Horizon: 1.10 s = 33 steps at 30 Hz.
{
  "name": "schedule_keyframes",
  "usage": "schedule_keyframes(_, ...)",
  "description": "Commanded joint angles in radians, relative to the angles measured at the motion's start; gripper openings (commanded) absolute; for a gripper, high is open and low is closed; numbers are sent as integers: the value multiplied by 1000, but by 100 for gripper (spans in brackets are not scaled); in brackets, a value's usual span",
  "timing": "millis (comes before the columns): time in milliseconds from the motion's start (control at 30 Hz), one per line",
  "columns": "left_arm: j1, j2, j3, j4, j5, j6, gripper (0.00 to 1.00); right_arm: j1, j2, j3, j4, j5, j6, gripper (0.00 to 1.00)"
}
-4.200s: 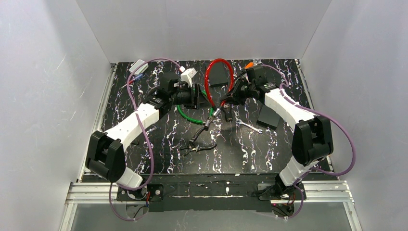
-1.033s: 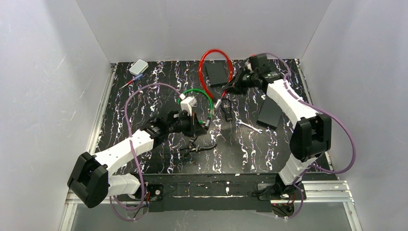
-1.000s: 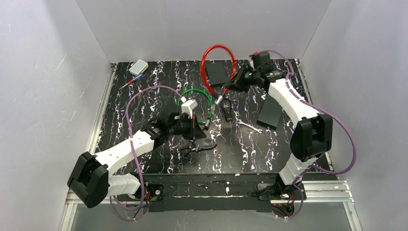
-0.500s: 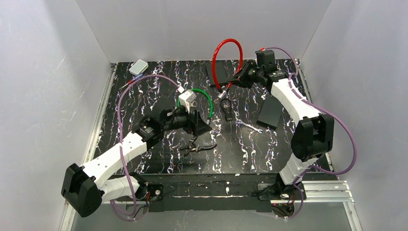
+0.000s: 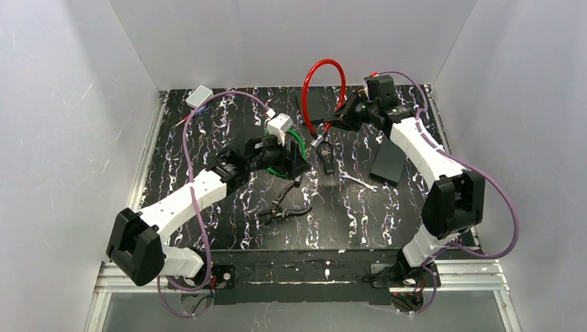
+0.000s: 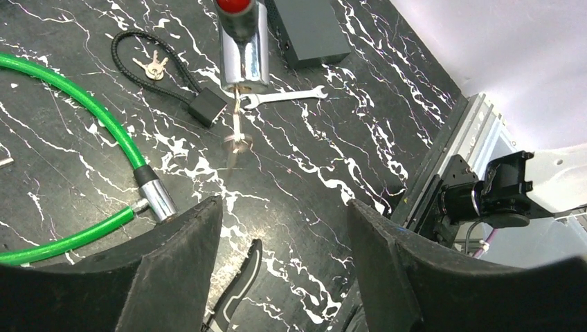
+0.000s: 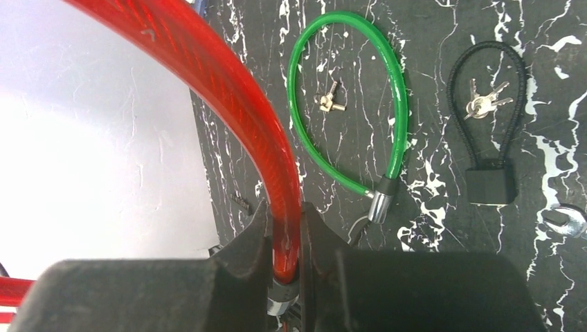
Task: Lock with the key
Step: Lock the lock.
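My right gripper (image 5: 340, 117) is shut on the red cable lock (image 5: 324, 75) and holds it above the table; in the right wrist view the red cable (image 7: 232, 93) runs down between my fingers (image 7: 257, 235). The lock's chrome cylinder (image 6: 242, 48) hangs end down with a key (image 6: 238, 131) dangling from it. My left gripper (image 5: 294, 164) is open and empty, its jaws wide apart (image 6: 284, 277), below and left of that cylinder, over the green cable lock (image 6: 83, 86).
A small black cable lock (image 6: 206, 107) with keys (image 6: 154, 66) lies beside a wrench (image 6: 285, 95). Loose keys (image 7: 330, 101) lie inside the green loop. Pliers (image 5: 284, 211) lie near the front. Two black boxes (image 5: 317, 104) (image 5: 387, 164) and a white box (image 5: 199, 95) sit around.
My left arm has swung back and up towards the hanging cylinder. My right gripper has lifted the red lock and carried it slightly right over the last second.
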Motion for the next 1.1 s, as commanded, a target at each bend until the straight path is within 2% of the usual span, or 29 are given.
schedule_keyframes(0,3,19,70,-2,-6,36,62,14,-70,-12,55,-34,20,1)
schedule_keyframes(100,3,40,88,0,-3,51,56,18,-76,-26,57,-41,26,1)
schedule_keyframes(633,3,115,122,4,-12,97,43,33,-89,-35,53,-65,45,1)
schedule_keyframes(900,3,129,132,5,4,87,25,35,-87,-28,52,-68,44,1)
schedule_keyframes(1033,3,132,127,-12,19,83,2,35,-87,-24,55,-65,40,1)
schedule_keyframes(1067,3,130,123,-20,20,78,1,35,-85,-21,56,-63,39,1)
